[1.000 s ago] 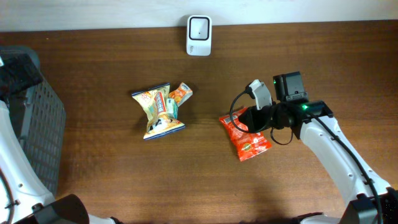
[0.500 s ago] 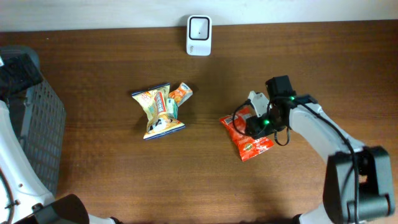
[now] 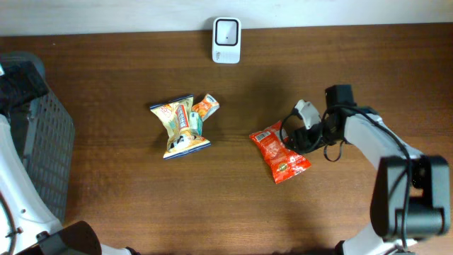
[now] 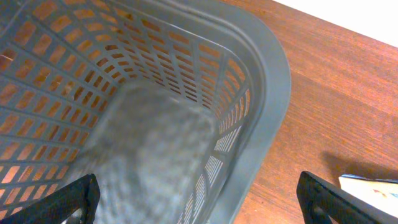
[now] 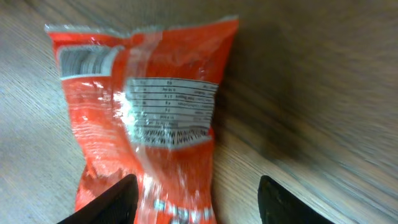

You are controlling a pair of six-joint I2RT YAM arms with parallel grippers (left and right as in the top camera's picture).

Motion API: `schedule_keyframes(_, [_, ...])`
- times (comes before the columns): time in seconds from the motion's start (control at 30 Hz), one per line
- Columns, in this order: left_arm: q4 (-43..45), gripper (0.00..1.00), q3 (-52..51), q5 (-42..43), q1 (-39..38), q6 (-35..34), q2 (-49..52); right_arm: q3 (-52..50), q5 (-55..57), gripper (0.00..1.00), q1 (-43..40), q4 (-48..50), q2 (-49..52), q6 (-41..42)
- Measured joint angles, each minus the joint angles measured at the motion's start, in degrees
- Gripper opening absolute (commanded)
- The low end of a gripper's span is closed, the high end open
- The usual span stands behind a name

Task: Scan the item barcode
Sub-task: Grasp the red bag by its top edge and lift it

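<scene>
got the right gripper (image 5: 198, 193) spread partway over the red packet (image 5: 143, 118), gripping nothing. also got the left gripper (image 4: 196, 186) gaping above the basket (image 4: 273, 74).

Overhead, the light is even and fairly bright, falling from above. The white scanner (image 3: 226, 30) is nearly blown out against the dark table (image 3: 141, 205), and the packets (image 3: 182, 127) cast only short, soft shadows. In the right wrist view the red packet (image 5: 143, 118) is smeared by blur, worst at its lower part, with white glare on the film and a dim shadow to its right. In the left wrist view the basket (image 4: 273, 81) rim is sharp; the grey mass (image 4: 149, 155) inside is out of focus.
</scene>
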Motion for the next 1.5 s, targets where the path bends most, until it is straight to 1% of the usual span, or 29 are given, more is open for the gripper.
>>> schedule_keyframes(0.1, [0.0,0.99,0.0,0.0,0.0,0.0,0.0,0.17,-2.43,0.55,0.63,0.46,3.37,-0.63])
schedule_keyframes(0.17, [0.0,0.99,0.0,0.0,0.0,0.0,0.0,0.61,-4.33,0.46,1.18,0.5,4.35,-1.16])
schedule_keyframes(0.2, [0.0,0.99,0.0,0.0,0.0,0.0,0.0,0.83,-5.09,0.38,1.49,0.42,4.83,-1.07])
schedule_keyframes(0.27, [0.0,0.99,0.0,0.02,0.0,0.0,0.0,0.85,-6.38,0.14,2.05,0.42,5.4,-1.4])
schedule_keyframes(0.3, [0.0,0.99,0.0,0.02,0.0,0.0,0.0,0.85,-6.91,0.04,2.54,0.44,5.64,-1.07])
schedule_keyframes(0.4, [0.02,0.99,0.0,0.0,0.0,0.0,0.0,1.29,-9.44,0.04,3.69,0.28,5.73,1.62])
schedule_keyframes(0.57, [0.0,0.99,0.0,0.0,0.0,0.0,0.0,1.62,-9.4,0.04,3.78,-0.15,5.73,6.23])
schedule_keyframes(0.73, [0.0,0.99,0.0,0.0,0.0,0.0,0.0,4.9,-9.38,0.04,3.78,-5.14,5.05,7.82])
schedule_keyframes(0.8, [0.0,0.99,0.0,0.0,0.0,0.0,0.0,6.45,-9.42,0.04,3.78,-6.32,1.9,8.02])
schedule_keyframes(0.9, [-0.02,0.99,0.0,0.0,0.0,0.0,0.0,8.94,-10.86,0.04,3.78,-6.14,-6.16,8.02])
schedule_keyframes(1.0, [0.02,0.99,0.0,0.02,0.0,0.0,0.0,10.27,-13.9,0.04,3.78,-5.51,-14.8,8.02])
schedule_keyframes(1.1, [0.0,0.99,0.0,0.0,0.0,0.0,0.0,10.29,-17.77,0.04,3.78,-5.42,-20.76,7.63])
schedule_keyframes(1.23, [0.0,0.99,0.0,0.0,0.0,0.0,0.0,10.29,-22.18,0.04,3.8,-5.42,-26.1,7.56])
schedule_keyframes(1.37, [0.02,0.99,0.0,0.0,0.0,0.0,0.0,10.29,-24.44,0.04,3.8,-5.44,-29.24,7.8])
schedule_keyframes(1.5, [0.02,0.99,0.0,0.0,0.0,0.0,0.0,10.29,-24.33,0.04,3.85,-5.29,-30.32,9.38])
